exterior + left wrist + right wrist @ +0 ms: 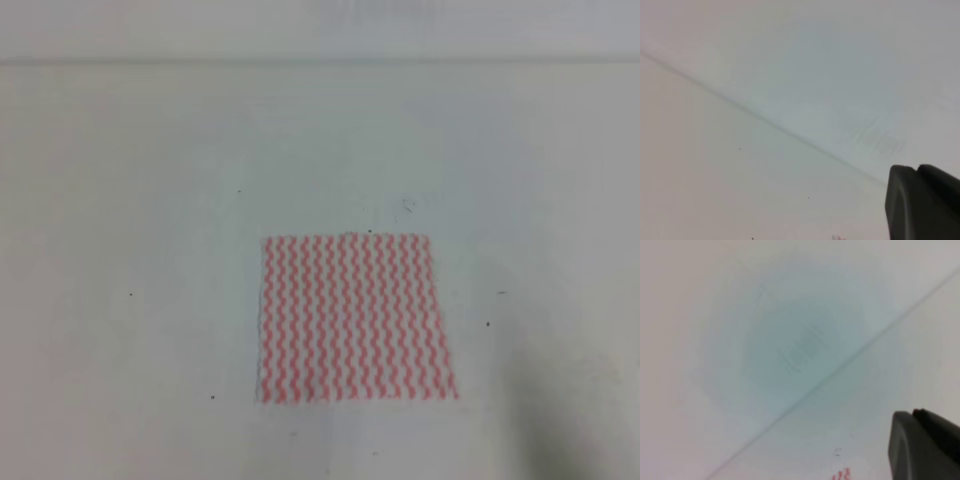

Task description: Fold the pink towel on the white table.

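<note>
The pink towel (355, 318) lies flat and unfolded on the white counter (140, 200), spread square so its edges are easy to reach. Neither of my hands is over it yet. From my left hand (922, 202) only a dark corner shows, the towel's red edge just peeking in below it. My right hand (925, 445) sits likewise, the towel's edge below and to its left. Whether either hand is apart or together, I cannot tell.
</note>
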{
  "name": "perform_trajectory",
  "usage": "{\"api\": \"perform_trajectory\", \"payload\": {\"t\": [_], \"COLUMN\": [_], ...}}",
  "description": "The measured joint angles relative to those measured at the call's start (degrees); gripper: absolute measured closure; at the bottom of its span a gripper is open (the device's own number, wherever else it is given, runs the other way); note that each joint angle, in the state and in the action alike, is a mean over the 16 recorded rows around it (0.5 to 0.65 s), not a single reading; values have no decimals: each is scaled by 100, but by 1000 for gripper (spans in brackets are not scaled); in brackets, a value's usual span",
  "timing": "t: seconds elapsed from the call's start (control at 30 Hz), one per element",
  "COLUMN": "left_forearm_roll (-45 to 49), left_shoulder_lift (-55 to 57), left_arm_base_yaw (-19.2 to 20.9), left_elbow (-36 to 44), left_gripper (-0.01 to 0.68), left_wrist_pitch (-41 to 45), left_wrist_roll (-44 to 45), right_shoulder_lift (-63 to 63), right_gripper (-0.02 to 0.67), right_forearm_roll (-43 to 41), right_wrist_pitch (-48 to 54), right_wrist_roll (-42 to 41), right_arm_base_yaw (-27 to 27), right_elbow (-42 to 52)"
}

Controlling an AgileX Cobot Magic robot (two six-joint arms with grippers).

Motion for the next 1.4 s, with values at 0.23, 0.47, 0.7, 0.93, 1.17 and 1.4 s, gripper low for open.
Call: {"api": "perform_trajectory", "payload": {"t": [0.23,0.47,0.7,0.93,1.17,1.4], "left_forearm_roll": [-65,38,323,551,551,552], "left_shoulder_lift": [9,236,719,1110,1386,1914], "left_arm_base_yaw": [0,-1,-2,-2,-2,-1], "left_elbow": [-77,-358,-686,-910,-1167,-1471], "left_gripper": [676,676,676,676,676,676], "left_wrist_pitch": [123,441,618,720,986,1374], "left_wrist_roll": [-11,-3,78,158,185,223], "right_shoulder_lift": [0,169,582,966,1249,1838], "right_gripper": [667,667,667,667,667,667], "right_forearm_roll": [4,-102,-384,-675,-854,-1039], "right_wrist_pitch": [-86,112,559,964,1362,1778], "right_wrist_roll": [-145,-318,-379,-435,-458,-461], "right_arm_base_yaw": [0,0,0,0,0,0], "right_elbow": [-21,-224,-509,-808,-1127,-1404]}}
